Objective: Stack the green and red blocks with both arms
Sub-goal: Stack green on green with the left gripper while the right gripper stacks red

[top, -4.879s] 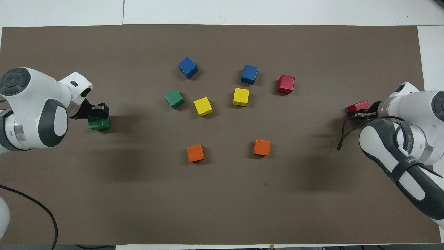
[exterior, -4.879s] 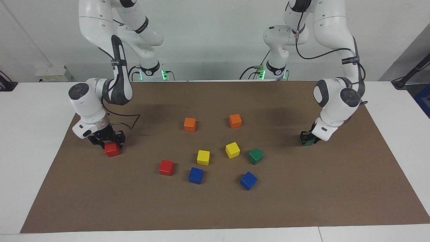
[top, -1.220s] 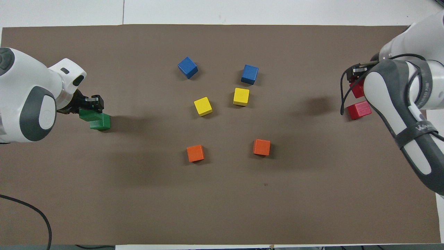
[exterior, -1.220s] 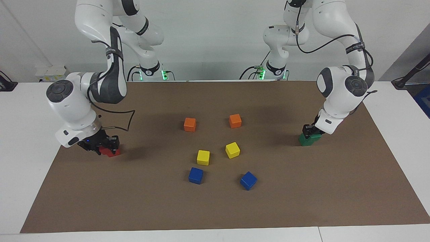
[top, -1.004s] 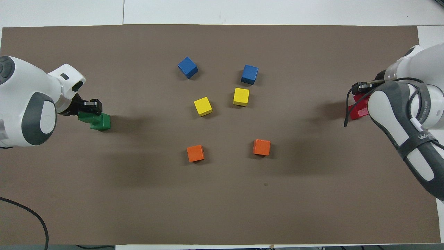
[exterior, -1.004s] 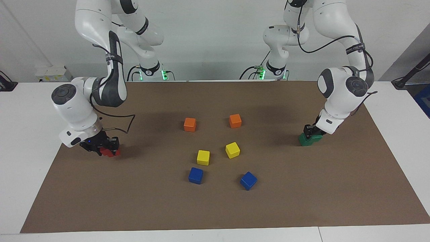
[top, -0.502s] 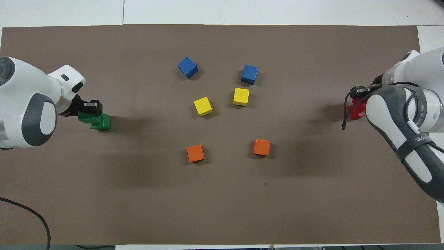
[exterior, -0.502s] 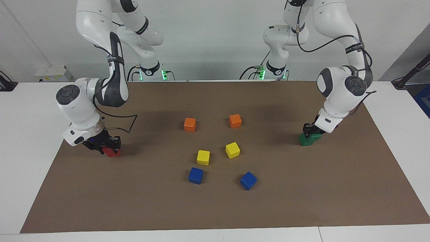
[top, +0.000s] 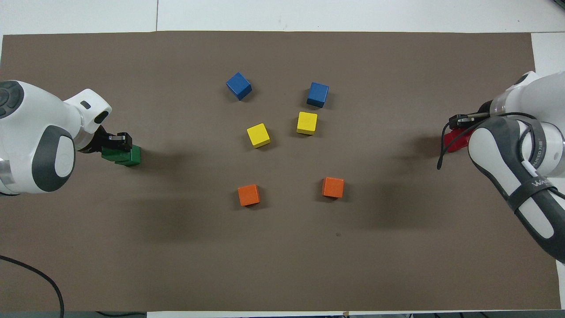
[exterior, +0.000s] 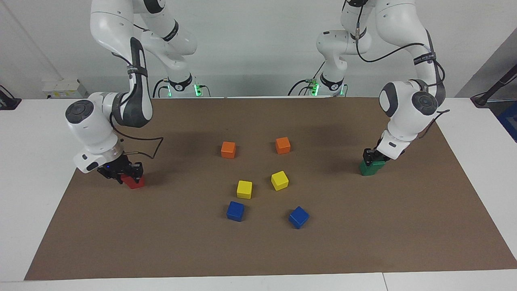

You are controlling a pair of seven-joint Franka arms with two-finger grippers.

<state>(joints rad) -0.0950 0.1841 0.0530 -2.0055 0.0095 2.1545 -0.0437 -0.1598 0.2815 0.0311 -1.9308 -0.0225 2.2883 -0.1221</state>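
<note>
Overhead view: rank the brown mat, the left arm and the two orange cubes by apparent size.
1. Brown mat.
2. Left arm; it is raised toward the camera, which enlarges it.
3. Orange cube toward the left arm's end and orange cube toward the right arm's end: they look alike, so they are unranked.

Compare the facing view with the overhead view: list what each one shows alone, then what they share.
Facing view only: both arms' bases with green lights, and the red blocks in plain sight under the right gripper. Overhead view only: a black cable in the bottom-left corner; there the right arm hides most of the red. Both: the left gripper shut on the upper green block, plus orange cubes, yellow cubes and blue cubes.
</note>
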